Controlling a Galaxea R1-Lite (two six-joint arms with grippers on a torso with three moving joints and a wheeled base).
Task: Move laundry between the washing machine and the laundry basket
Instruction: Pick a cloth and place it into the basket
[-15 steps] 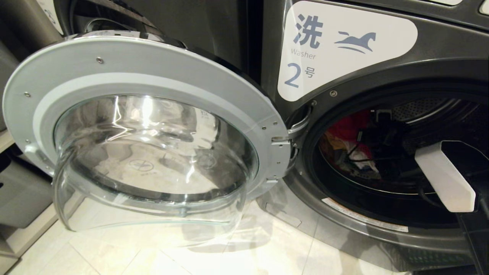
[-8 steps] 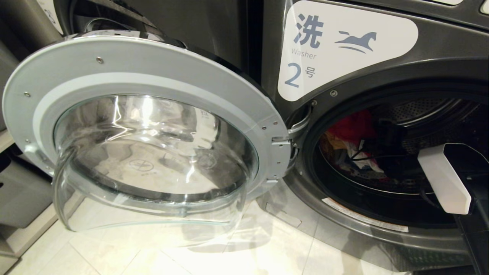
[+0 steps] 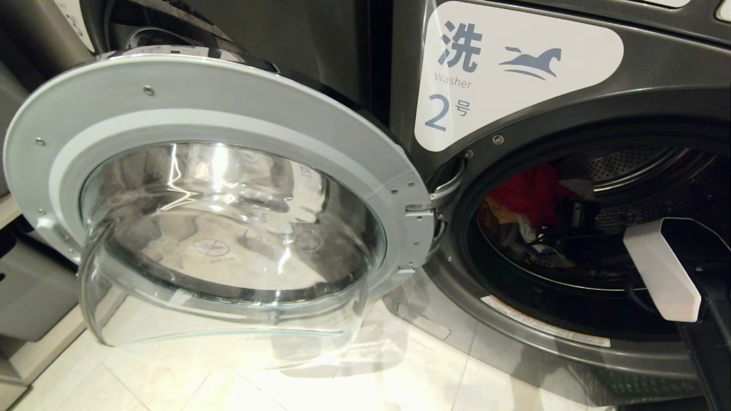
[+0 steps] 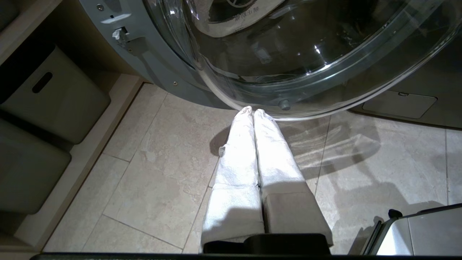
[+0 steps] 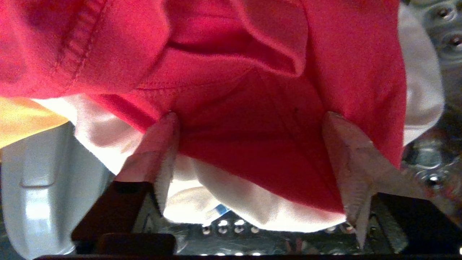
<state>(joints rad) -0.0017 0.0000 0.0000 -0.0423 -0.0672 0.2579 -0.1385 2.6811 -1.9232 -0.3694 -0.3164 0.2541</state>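
Note:
The washing machine marked 2 stands with its round glass door swung wide to the left. Laundry lies in the drum: a red garment on top, orange-yellow cloth and white cloth beneath. My right arm reaches in through the opening. In the right wrist view my right gripper is open, its fingertips spread wide against the red garment, with white cloth under it and yellow cloth to one side. My left gripper hangs shut above the floor tiles, below the door glass. The laundry basket is out of view.
Grey storage bins sit on low shelving to the left of the open door. The door's glass bowl juts out over the tiled floor. A pale drum paddle and the perforated drum wall lie close to my right gripper.
Inside the drum the dark body of my right gripper has turned and shifted toward the red garment. The white cloth beside it has sunk lower. The left arm has not moved.

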